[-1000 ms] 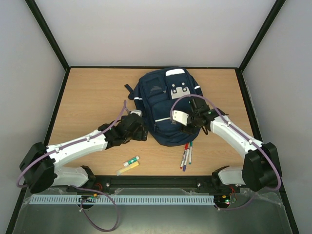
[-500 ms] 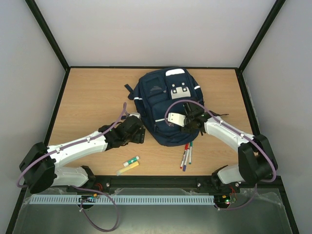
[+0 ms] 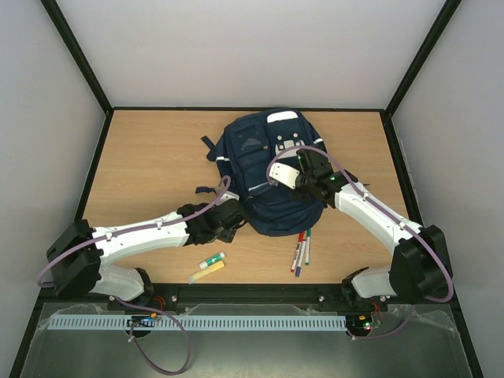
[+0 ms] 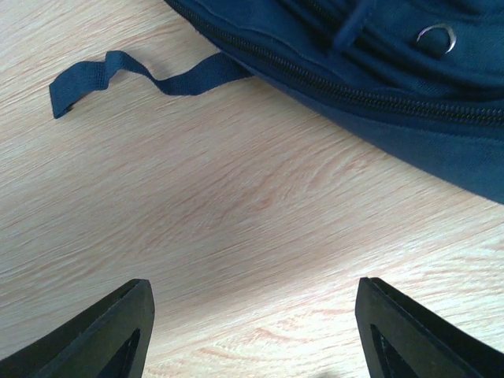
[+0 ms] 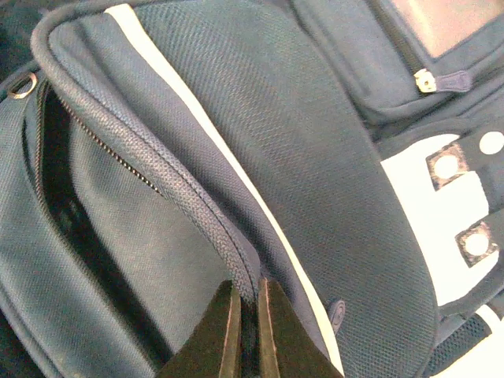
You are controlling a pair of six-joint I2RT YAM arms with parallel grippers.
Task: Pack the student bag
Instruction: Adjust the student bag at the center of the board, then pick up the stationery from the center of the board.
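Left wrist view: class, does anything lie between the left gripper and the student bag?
Nothing visible does. Only bare table separates the open left gripper from the student bag; its loose strap lies aside.

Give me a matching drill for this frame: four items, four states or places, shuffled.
Items
1. student bag
2. left gripper
3. right gripper
4. markers

States or places
a. open over bare table
b. loose bundle near the table's front edge
c. navy, lying flat
d. shut on a zip edge

Pairs: 1-c, 2-a, 3-d, 4-b
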